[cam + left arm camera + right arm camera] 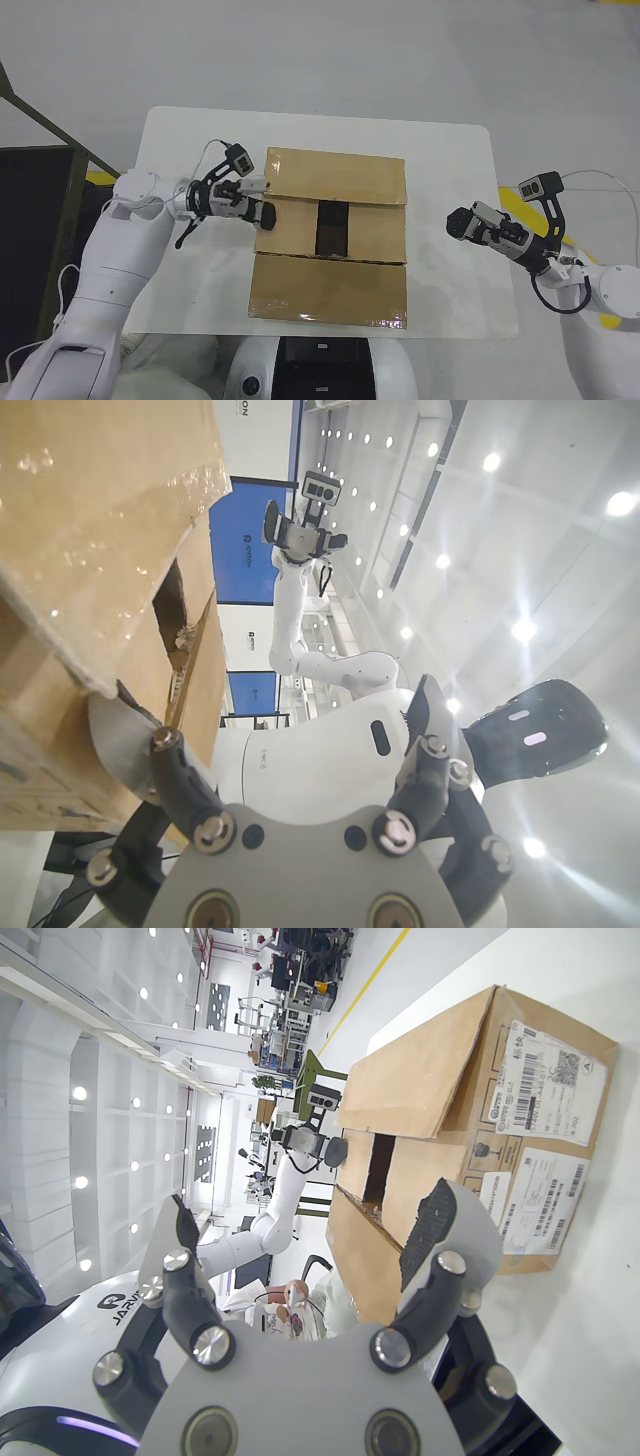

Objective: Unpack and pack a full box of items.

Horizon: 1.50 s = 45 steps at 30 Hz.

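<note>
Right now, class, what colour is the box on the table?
The box is plain brown cardboard, clearest in the top view.

Bright, even overhead light; shadows faint.
Ceiling lamps (620, 504) flare in left wrist view; glare on box (75, 550); wrist views bow at edges.
</note>
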### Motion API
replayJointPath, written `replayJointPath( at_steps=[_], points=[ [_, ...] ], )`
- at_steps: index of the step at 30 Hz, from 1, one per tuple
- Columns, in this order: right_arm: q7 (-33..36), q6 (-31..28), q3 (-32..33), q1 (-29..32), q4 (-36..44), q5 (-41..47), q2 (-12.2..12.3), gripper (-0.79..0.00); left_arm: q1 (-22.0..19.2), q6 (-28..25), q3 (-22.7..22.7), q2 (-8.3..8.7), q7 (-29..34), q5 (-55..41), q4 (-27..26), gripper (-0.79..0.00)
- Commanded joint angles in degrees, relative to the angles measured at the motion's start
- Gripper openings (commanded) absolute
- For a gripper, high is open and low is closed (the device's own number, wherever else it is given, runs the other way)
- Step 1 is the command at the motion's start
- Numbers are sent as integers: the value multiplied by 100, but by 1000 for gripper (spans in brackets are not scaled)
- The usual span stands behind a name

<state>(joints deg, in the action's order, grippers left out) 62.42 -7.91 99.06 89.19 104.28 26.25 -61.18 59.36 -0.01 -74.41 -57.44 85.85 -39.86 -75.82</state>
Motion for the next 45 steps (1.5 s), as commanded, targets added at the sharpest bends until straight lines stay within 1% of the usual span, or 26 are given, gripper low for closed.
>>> replayJointPath(
  at_steps=[1, 7, 10, 19, 24, 28, 37, 45],
  points=[
    [0, 0, 0, 0, 0, 0, 0, 0, -66, -8, 0, -9, -44, -97, -26, 0],
    [0, 0, 0, 0, 0, 0, 0, 0, -256, -100, -45, -27, -163, -343, -7, 0],
    [0, 0, 0, 0, 0, 0, 0, 0, -308, -64, -83, -23, -141, -450, -12, 0],
    [0, 0, 0, 0, 0, 0, 0, 0, -147, 258, 114, -6, 148, -354, -91, 0],
    [0, 0, 0, 0, 0, 0, 0, 0, -128, 340, 297, -10, -14, -46, 65, 0],
    [0, 0, 0, 0, 0, 0, 0, 0, -185, 425, 364, -7, 4, 49, 161, 0],
    [0, 0, 0, 0, 0, 0, 0, 0, -327, 267, 372, -1, -388, 289, 317, 0],
    [0, 0, 0, 0, 0, 0, 0, 0, -462, 106, 270, -2, -524, 107, 335, 0]
  ],
)
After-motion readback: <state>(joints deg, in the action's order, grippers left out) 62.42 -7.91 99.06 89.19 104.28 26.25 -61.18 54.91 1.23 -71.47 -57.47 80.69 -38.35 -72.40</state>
